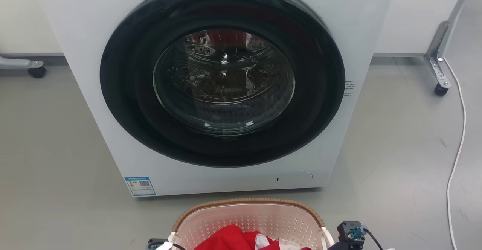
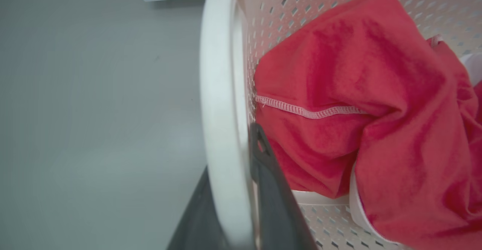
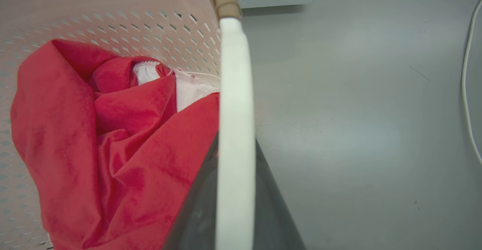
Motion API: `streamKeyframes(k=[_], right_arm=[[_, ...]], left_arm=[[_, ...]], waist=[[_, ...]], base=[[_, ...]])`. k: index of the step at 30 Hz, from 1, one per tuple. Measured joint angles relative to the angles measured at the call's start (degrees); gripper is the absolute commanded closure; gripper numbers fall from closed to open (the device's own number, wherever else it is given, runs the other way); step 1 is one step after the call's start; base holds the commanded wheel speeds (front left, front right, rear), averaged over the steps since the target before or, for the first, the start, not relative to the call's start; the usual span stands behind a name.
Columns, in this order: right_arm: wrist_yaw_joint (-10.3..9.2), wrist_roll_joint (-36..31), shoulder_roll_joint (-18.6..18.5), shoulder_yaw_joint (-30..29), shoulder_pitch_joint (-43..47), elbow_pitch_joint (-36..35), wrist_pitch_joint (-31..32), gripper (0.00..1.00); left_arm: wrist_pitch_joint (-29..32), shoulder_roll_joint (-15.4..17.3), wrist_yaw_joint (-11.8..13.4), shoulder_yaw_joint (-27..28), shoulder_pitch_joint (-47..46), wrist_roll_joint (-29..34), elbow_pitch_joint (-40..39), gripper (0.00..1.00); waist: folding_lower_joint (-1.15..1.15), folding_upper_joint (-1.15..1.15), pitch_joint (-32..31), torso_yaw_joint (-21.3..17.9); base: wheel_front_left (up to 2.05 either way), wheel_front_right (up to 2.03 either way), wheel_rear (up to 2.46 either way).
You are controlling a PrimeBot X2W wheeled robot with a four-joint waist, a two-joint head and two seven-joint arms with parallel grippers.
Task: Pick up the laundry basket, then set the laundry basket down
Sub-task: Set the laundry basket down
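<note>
The laundry basket (image 1: 248, 220) is pale pink and perforated, with a brown woven rim (image 1: 248, 201). It sits at the bottom of the head view, just in front of the washer. A red cloth (image 2: 357, 110) with some white fabric lies inside it. My left gripper (image 2: 229, 156) is shut on the basket's white left handle (image 2: 220, 73), one dark finger on each side. My right gripper (image 3: 235, 146) is clamped the same way on the white right handle (image 3: 233, 73). I cannot tell whether the basket rests on the floor or hangs above it.
A white front-loading washer (image 1: 86, 73) with its round dark door (image 1: 222, 76) shut stands right behind the basket. A white cable (image 1: 457, 148) trails over the grey floor at the right. Castored metal legs stand at far right (image 1: 438, 73) and far left (image 1: 35, 69).
</note>
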Motion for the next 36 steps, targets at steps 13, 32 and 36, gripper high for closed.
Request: streamKeyframes(k=[13, 32, 36], right_arm=[[0.0, 0.4, -0.1, 0.5, -4.8, 0.0, -0.9, 1.0], [0.07, -0.7, 0.0, 0.0, -17.5, 3.2, -3.9, 1.0], [0.07, -1.2, 0.0, 0.0, -19.5, 3.7, -4.4, 1.0]], left_arm=[[-1.4, 0.1, 0.0, 0.4, -4.0, -0.3, 0.5, 1.0], [-5.0, -0.1, 0.5, 2.9, -14.5, -0.4, 0.3, 1.0], [-5.5, -0.1, 0.5, 3.2, -16.5, -0.4, 0.3, 1.0]], waist=[[0.0, 0.0, 4.7, -0.3], [0.01, 0.01, 19.4, -0.1], [0.02, 0.01, 22.8, 0.0]], base=[[0.0, 0.0, 0.0], [0.0, 0.0, 0.0], [0.0, 0.0, 0.0]])
